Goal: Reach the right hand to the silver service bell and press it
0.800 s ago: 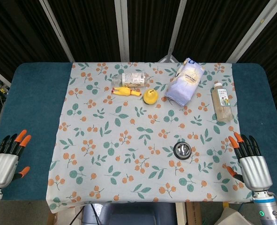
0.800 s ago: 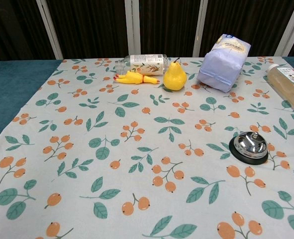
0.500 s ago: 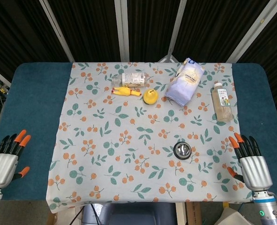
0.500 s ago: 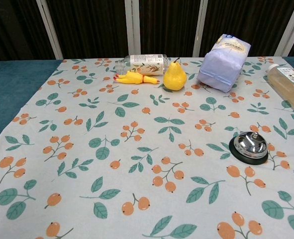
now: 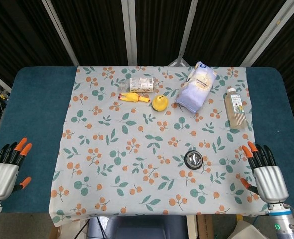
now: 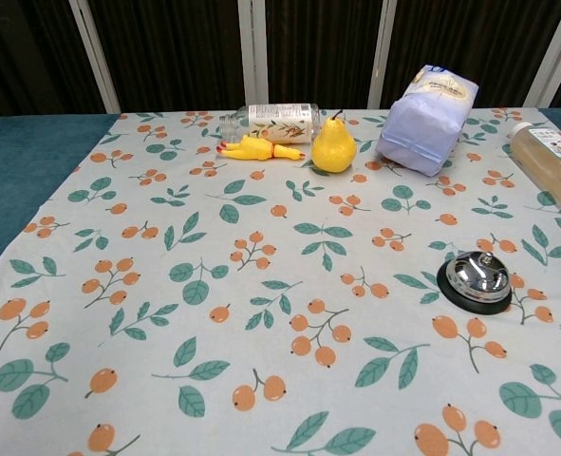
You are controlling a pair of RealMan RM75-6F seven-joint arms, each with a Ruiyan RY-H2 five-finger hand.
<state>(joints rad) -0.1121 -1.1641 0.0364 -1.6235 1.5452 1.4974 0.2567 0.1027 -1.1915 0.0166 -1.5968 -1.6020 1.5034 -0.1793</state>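
Observation:
The silver service bell (image 5: 194, 160) on its black base sits on the floral cloth, right of centre and toward the front; the chest view shows the bell (image 6: 476, 279) at its right side. My right hand (image 5: 267, 176) is held in the air near the front right corner, to the right of the bell and a little nearer, fingers straight and apart, holding nothing. My left hand (image 5: 6, 172) hovers at the front left above the blue table, fingers also spread and empty. Neither hand appears in the chest view.
Along the far side lie a clear bottle (image 5: 141, 84), a yellow rubber chicken (image 5: 133, 97), a yellow pear (image 5: 159, 102), a pale blue bag (image 5: 197, 86) and a juice bottle (image 5: 235, 107). The floral cloth (image 5: 137, 149) covers the middle of the blue table (image 5: 35, 104).

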